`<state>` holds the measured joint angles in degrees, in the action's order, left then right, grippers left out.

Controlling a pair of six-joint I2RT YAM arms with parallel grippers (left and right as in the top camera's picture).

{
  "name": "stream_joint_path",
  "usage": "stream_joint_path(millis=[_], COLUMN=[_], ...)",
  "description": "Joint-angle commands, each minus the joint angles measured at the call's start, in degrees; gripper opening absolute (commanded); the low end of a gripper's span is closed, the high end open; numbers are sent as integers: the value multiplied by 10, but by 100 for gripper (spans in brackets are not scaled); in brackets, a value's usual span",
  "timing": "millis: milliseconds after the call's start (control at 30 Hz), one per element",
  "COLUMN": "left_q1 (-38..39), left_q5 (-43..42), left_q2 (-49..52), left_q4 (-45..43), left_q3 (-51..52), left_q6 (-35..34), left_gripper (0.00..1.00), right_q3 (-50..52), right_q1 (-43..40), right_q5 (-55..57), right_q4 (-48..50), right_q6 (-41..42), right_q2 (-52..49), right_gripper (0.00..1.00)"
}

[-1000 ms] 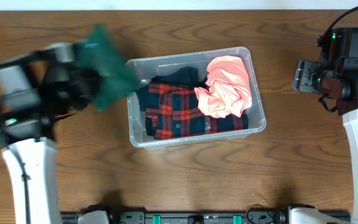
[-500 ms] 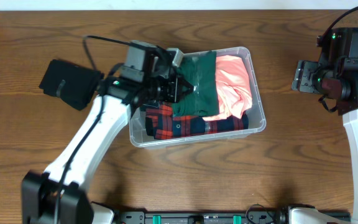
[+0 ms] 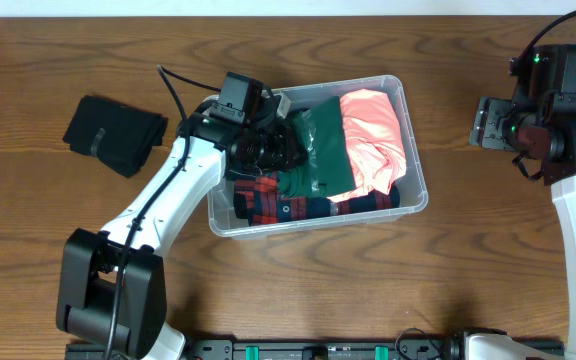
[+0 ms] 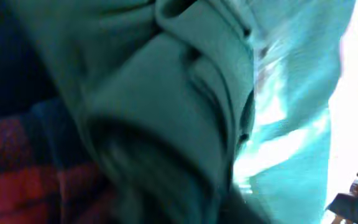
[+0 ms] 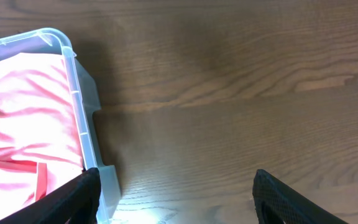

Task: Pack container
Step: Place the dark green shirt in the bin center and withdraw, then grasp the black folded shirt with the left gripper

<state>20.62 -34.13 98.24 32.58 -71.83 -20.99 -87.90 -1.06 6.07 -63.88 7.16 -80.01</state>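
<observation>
The clear plastic container (image 3: 308, 226) sits mid-table and holds a red plaid shirt (image 3: 268, 200), a pink garment (image 3: 373, 140) and a dark green garment (image 3: 326, 150) lying over them. My left gripper (image 3: 284, 150) is down inside the container at the green garment's left edge, apparently shut on it. In the left wrist view the green cloth (image 4: 185, 93) fills the frame and hides the fingers, with plaid (image 4: 17, 162) at the lower left. My right gripper (image 5: 176, 199) is open and empty over bare table, right of the container's corner (image 5: 79, 112).
A folded black garment (image 3: 115, 132) lies on the table to the left of the container. The right arm (image 3: 548, 110) sits at the far right edge. The table is brown wood.
My left arm swung the green garment from the left side into the container, then lowered it onto the plaid and pink clothes. The black garment came into view. The right arm has not moved.
</observation>
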Motion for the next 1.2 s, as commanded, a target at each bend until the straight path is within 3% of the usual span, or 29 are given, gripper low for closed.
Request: stream_joint_path(millis=[0,67,167,333,500,600,767,1167], left_q1=[-16,-34,-69,-155,-304,-408,-485,-504], left_q5=[63,68,94,229,286,261,201,97], left_q2=[-16,-44,-101,-218,-260,-214,-101,112], left_q4=[19,22,30,37,54,59,45,-85], left_q3=[-3,-12,-30,-35,-35,-31,-31,-31], left_q6=[-2,20,45,64,63,64,63,57], left_gripper=[87,98,98,98,98,98,98,98], right_q3=[1,1,1,1,1,1,1,1], right_q1=[-3,-3,-3,-3,-3,-3,-3,-3], right_q5=[5,6,6,6,6,6,6,6], right_q4=[-2,-2,-2,-2,-2,-2,-2,-2], right_q6=[-4,-4,-4,-4,-4,-4,-4,-4], right_q2=[0,0,0,0,0,0,0,0], right_gripper=[76,76,75,76,76,76,76,76])
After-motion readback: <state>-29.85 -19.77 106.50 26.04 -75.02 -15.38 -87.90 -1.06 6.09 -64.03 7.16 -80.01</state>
